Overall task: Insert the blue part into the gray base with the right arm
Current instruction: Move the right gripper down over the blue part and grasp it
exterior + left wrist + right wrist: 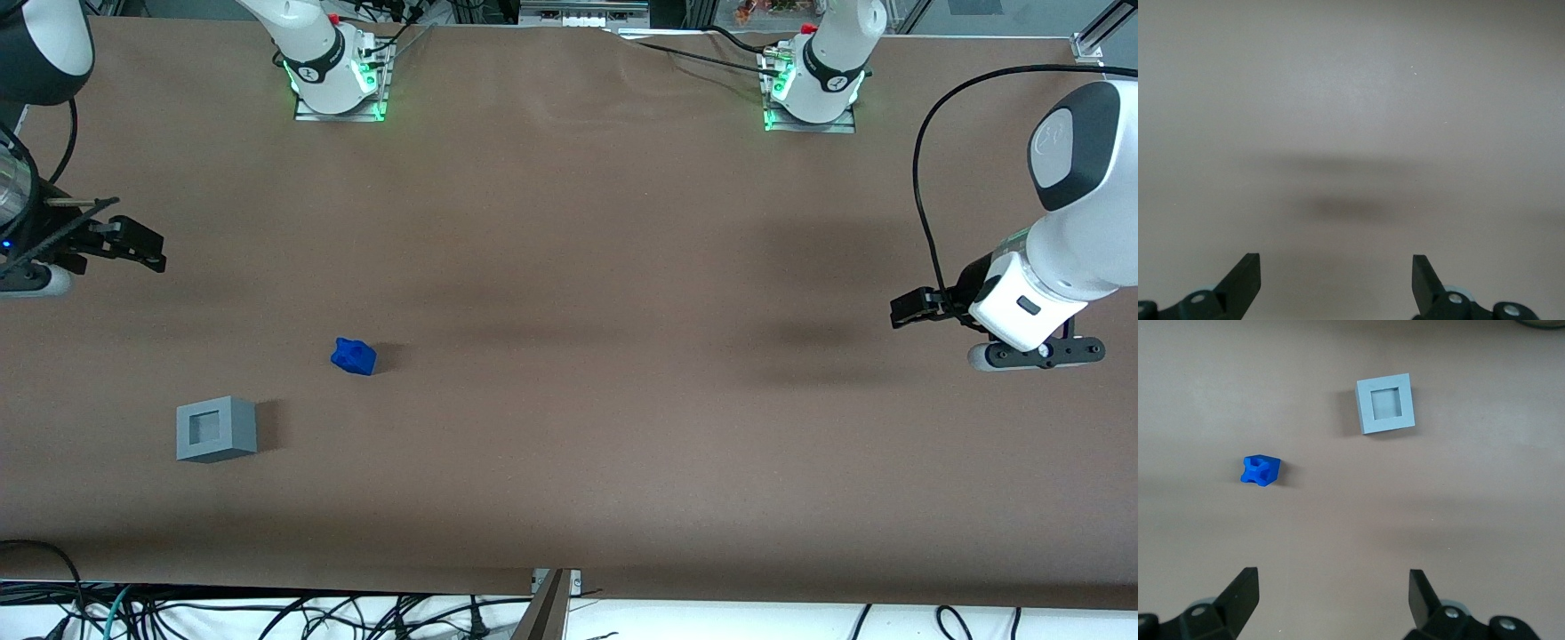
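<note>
Front view, pincer (133, 242) spread, arm cropped

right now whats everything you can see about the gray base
The gray base is a light-gray, plastic-looking, cube-like block with a square recess in its top face, and the recess is empty. It sits upright and flat on the brown table, toward the working arm's end. Nothing else touches it. The blue part lies apart from it, farther from the front camera. The right arm's gripper hangs open above the table, well clear of the base.
</note>
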`<act>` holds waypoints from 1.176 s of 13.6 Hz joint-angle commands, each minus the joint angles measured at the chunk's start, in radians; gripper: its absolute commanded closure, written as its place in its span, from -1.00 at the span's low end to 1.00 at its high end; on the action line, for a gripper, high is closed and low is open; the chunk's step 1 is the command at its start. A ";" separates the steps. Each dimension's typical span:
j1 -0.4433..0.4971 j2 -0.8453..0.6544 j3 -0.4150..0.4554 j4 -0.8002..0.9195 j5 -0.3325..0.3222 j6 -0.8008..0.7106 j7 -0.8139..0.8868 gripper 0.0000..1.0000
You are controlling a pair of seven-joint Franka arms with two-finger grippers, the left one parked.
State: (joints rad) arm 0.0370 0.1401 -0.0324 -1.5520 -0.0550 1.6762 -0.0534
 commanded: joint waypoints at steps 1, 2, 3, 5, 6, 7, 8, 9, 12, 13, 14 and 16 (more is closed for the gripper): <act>-0.019 0.065 0.012 0.016 0.014 -0.006 -0.003 -0.98; -0.017 0.071 0.014 0.010 0.012 -0.004 -0.003 -0.99; -0.011 0.078 0.014 0.010 0.012 -0.001 0.001 -0.98; 0.000 0.139 0.019 0.006 0.018 0.058 0.029 -0.98; 0.009 0.162 0.020 0.001 0.039 0.092 0.088 -0.98; 0.026 0.179 0.020 0.001 0.058 0.112 0.159 -0.98; 0.052 0.209 0.020 0.001 0.060 0.144 0.214 -0.98; 0.073 0.245 0.020 -0.002 0.061 0.187 0.258 -0.98; 0.119 0.295 0.020 -0.034 0.061 0.302 0.355 -0.98; 0.130 0.308 0.020 -0.040 0.061 0.324 0.375 -0.98; 0.139 0.321 0.020 -0.040 0.061 0.341 0.398 -0.98; 0.156 0.341 0.020 -0.060 0.061 0.385 0.447 -0.98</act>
State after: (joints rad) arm 0.1818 0.4841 -0.0112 -1.5835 -0.0036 2.0192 0.3477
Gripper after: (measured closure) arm 0.009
